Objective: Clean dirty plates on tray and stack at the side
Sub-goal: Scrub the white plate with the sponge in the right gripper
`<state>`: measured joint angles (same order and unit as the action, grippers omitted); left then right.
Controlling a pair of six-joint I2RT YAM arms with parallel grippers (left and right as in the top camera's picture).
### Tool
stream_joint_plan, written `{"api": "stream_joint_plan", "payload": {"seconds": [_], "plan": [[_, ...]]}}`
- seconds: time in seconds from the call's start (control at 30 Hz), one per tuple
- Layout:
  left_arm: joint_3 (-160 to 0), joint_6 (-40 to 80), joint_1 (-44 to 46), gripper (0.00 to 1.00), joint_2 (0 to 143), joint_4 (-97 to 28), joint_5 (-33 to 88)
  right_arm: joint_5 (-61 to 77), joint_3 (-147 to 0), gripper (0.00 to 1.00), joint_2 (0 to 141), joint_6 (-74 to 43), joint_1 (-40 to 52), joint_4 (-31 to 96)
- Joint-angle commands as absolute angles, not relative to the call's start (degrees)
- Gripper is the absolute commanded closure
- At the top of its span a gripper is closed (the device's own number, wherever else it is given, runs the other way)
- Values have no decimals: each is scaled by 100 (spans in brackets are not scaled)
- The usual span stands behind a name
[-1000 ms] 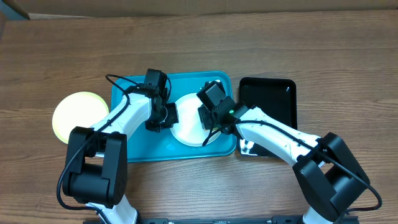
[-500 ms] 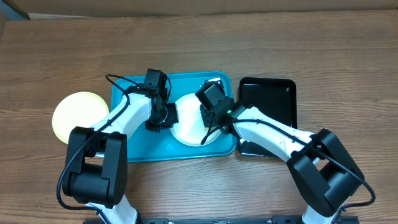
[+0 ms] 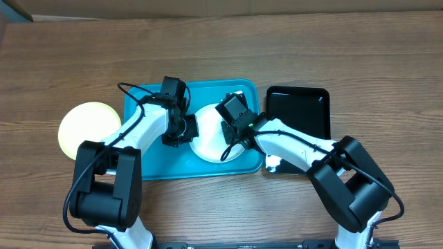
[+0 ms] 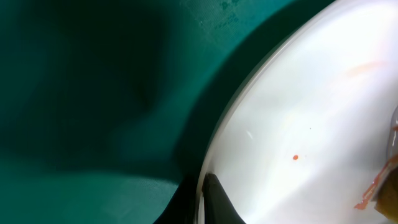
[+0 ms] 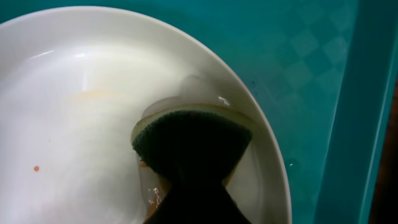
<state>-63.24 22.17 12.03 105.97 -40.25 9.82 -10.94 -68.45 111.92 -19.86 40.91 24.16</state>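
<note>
A white plate (image 3: 208, 146) lies on the turquoise tray (image 3: 149, 162), right of the tray's middle. My left gripper (image 3: 188, 128) is shut on the plate's left rim (image 4: 261, 93), one finger (image 4: 216, 200) over the edge. A small orange speck (image 4: 295, 157) and a faint smear (image 5: 93, 94) mark the plate (image 5: 81, 93). My right gripper (image 5: 193, 186) is shut on a dark green sponge (image 5: 193, 140) that presses on the plate's right part. A pale yellow-green plate (image 3: 86, 128) rests on the table left of the tray.
A glossy black tray (image 3: 297, 111) sits just right of the turquoise tray. The turquoise tray's raised rim (image 5: 348, 93) runs close beside the plate's right edge. Both arms reach inward over the tray from the near side.
My right gripper has closed on the sponge and shifted slightly left over the white plate. The left gripper and the plate have not moved.
</note>
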Motion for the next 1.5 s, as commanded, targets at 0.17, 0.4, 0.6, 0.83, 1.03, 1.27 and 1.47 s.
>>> {"api": "stream_joint_plan", "payload": {"seconds": [0.17, 0.4, 0.6, 0.83, 1.03, 1.27, 1.47], "plan": [[-6123, 2233, 1240, 96, 10790, -4045, 749, -1033, -6864, 95, 11332, -2307, 4086, 2427], [-6123, 2233, 1240, 96, 10790, -4045, 749, -491, -6864, 96, 11642, -2388, 4086, 2222], [-6123, 2231, 1240, 96, 10790, -4045, 746, 189, -6875, 96, 11605, -2383, 4086, 2176], [-6123, 2233, 1240, 96, 10790, -4042, 746, 484, -6873, 96, 11601, -2386, 4086, 2432], [-6123, 2233, 1240, 96, 10790, -4042, 746, 558, -6871, 96, 11601, -2434, 4086, 2488], [-6123, 2233, 1240, 96, 10790, -4045, 749, 932, -7190, 96, 11406, -2449, 3909, 2504], [-6123, 2233, 1240, 96, 10790, -4040, 744, 1201, -7649, 96, 10678, -2451, 3527, 2952]]}}
